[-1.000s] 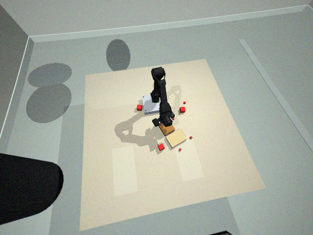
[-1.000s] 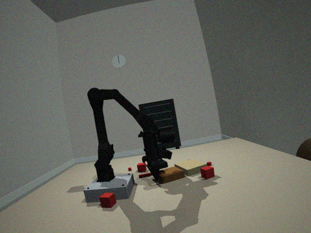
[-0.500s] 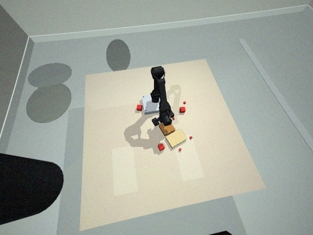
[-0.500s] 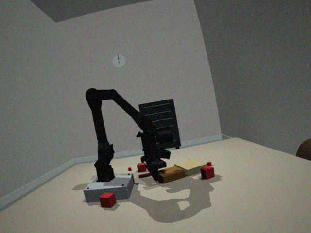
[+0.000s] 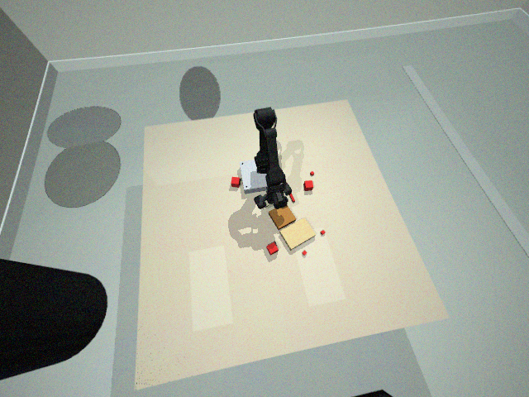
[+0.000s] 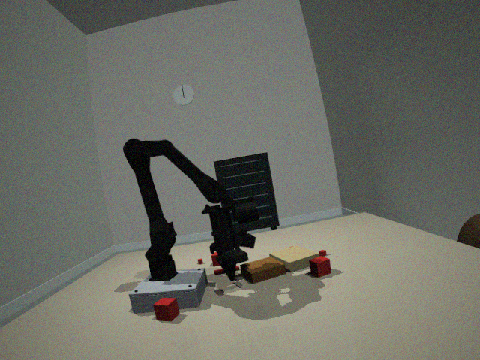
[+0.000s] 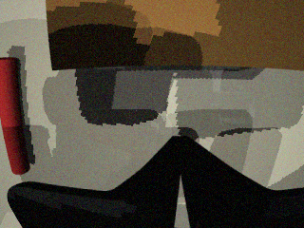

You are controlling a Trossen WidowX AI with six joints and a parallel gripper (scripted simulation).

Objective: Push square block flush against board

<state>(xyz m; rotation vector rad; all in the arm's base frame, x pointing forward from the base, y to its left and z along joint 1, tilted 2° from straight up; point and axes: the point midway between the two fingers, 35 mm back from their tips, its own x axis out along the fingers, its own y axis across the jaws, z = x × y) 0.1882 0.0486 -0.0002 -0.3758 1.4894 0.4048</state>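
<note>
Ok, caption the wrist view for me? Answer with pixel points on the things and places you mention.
Closed black gripper [image 7: 179, 143] before a brown block [image 7: 180, 33], a red cylinder [image 7: 14, 114] at left.

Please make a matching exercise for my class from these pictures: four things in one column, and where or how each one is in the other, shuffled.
Things
1. brown block
2. pale yellow board
3. fingers
4. round clock

Places and states
A. closed together, with nothing between them
B. on the wall behind the arm
C. between the arm's grey base and the board
D. lying flat, with a red cube near it

Right pairs: 1-C, 2-D, 3-A, 4-B
</note>
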